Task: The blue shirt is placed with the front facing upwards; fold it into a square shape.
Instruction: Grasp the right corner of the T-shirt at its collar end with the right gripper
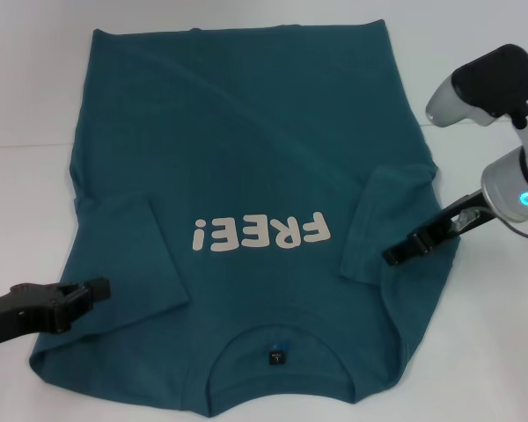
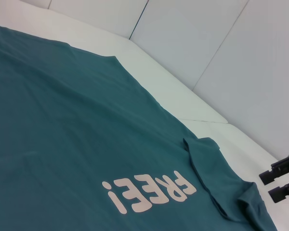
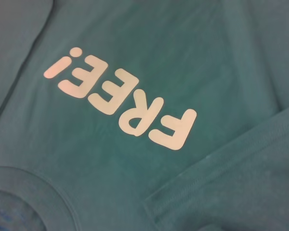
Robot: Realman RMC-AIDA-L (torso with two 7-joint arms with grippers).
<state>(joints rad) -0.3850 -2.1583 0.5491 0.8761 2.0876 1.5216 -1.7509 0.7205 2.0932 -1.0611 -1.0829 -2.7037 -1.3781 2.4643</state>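
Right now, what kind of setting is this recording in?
Probably a lab or test bench, not a home: a bare white table, plain white wall panels behind it, and only a blue shirt spread flat between the left pincer and right pincer.

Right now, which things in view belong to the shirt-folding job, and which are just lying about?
Belongs to the job:
blue shirt, sleeves folded in
left gripper, at its left sleeve
right gripper, at its right sleeve

Lying about:
nothing on the white table

Blue shirt (image 1: 246,158) hem near top edge.
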